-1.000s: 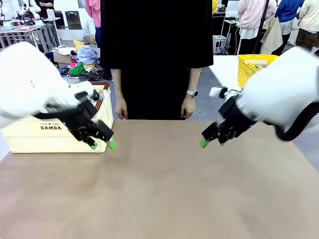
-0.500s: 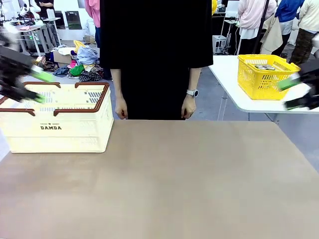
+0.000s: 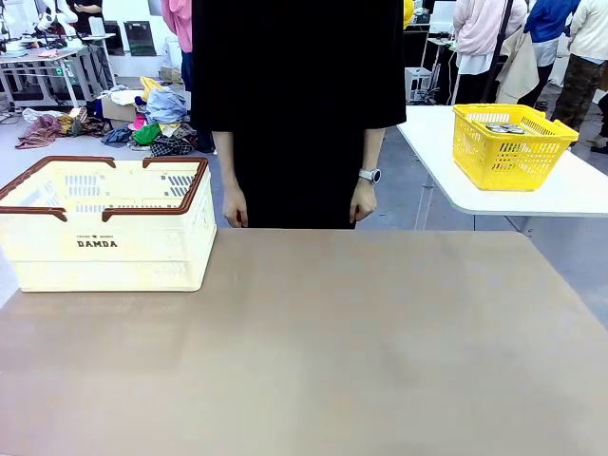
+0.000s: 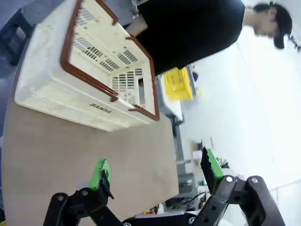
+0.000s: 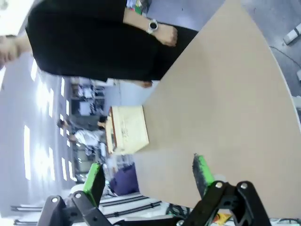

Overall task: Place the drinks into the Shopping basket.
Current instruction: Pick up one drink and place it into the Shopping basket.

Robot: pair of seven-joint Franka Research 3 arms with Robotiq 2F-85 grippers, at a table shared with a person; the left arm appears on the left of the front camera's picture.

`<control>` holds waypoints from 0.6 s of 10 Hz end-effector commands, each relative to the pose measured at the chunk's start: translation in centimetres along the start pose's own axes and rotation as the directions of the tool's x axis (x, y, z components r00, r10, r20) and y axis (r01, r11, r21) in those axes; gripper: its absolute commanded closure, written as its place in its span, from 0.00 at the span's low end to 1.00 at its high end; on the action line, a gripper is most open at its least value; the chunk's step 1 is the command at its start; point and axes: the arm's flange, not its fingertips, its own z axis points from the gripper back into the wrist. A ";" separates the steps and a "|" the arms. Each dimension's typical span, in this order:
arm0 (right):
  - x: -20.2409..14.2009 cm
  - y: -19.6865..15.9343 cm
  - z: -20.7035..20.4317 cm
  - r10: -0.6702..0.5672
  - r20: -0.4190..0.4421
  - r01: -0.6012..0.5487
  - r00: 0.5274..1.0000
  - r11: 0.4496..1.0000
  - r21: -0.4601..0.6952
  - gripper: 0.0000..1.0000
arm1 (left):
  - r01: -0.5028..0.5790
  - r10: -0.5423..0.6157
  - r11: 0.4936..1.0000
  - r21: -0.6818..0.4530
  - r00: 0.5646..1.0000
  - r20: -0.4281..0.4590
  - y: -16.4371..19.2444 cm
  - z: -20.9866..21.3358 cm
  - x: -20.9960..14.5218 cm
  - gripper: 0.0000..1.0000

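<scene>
- Brown tabletop [image 3: 361, 342] stretches before you, a person [image 3: 296, 104] standing at its far edge.
- Your Shopping basket [image 3: 104, 237] sits upright at the far left.
- Your left gripper [image 4: 155, 165] and right gripper [image 5: 148, 175] both gape wide, holding nothing.

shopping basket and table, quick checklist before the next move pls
1. Cream-white slotted plastic shopping basket with brown rim stands upright at the table's left, mouth open, handles down: ok.
2. Left pincer open, holding nothing: ok.
3. Right pincer open, holding nothing: ok.
4. Drink cans standing on the flat brown tabletop ready to pick: not ok, none stand there.
5. Person's hands hang at the far edge, off the tabletop: ok.
6. What lies in the yellow mesh plastic basket on the white side table: cannot tell.
</scene>
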 end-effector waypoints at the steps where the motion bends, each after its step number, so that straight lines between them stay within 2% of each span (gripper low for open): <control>1: 1.6 -1.1 -1.3 -0.020 0.034 0.018 0.999 0.998 0.064 0.00 | 0.018 -0.018 1.000 -0.015 1.000 0.006 0.9 -2.7 0.1 0.00; 2: 0.0 0.0 0.0 0.000 0.000 0.000 1.000 1.000 0.000 0.00 | 0.000 0.000 1.000 0.000 1.000 0.000 0.0 0.0 0.0 0.00; 6: 0.0 0.0 0.0 0.000 0.000 0.000 1.000 1.000 0.000 0.00 | 0.000 0.000 1.000 0.000 1.000 0.000 0.0 0.0 0.0 0.00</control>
